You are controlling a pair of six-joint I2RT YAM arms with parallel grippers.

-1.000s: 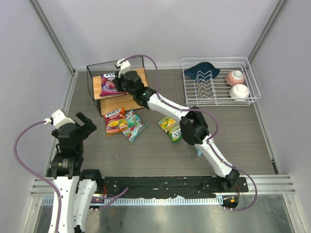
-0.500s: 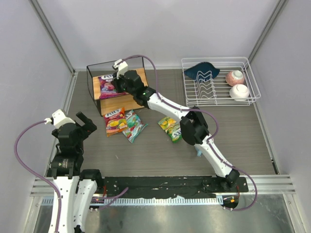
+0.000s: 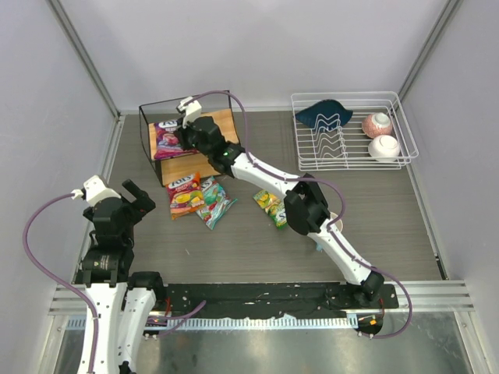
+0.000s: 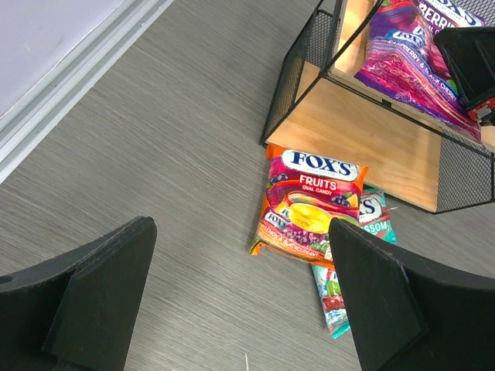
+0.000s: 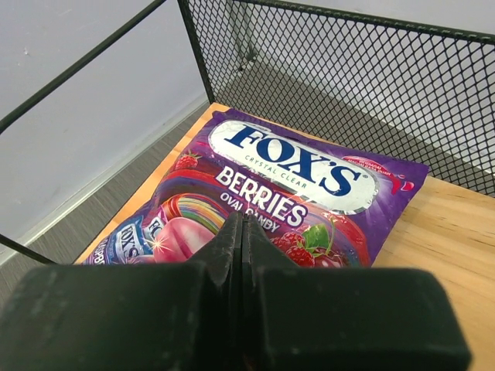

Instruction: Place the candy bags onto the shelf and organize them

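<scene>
The purple-magenta candy bag (image 3: 165, 138) lies flat on the top board of the shelf (image 3: 224, 123). It also shows in the right wrist view (image 5: 309, 182) and the left wrist view (image 4: 410, 54). My right gripper (image 3: 185, 139) (image 5: 244, 222) is shut, its tips resting on the middle of this bag. The red-orange bag (image 3: 184, 194) (image 4: 309, 205) and the teal-green bag (image 3: 216, 204) (image 4: 332, 297) lie on the table in front of the shelf. The yellow-green bag (image 3: 272, 206) lies further right. My left gripper (image 3: 136, 196) (image 4: 241, 232) is open and empty, left of the bags.
A white wire dish rack (image 3: 351, 148) stands at the back right with two bowls (image 3: 377, 123) (image 3: 383, 146) and a dark blue item (image 3: 323, 114). The shelf has mesh sides (image 5: 348, 69). Its lower board (image 4: 363, 139) is bare.
My right gripper has moved left and deeper over the shelf's top board. The purple-magenta bag has slid left with it. The left arm has not moved.
</scene>
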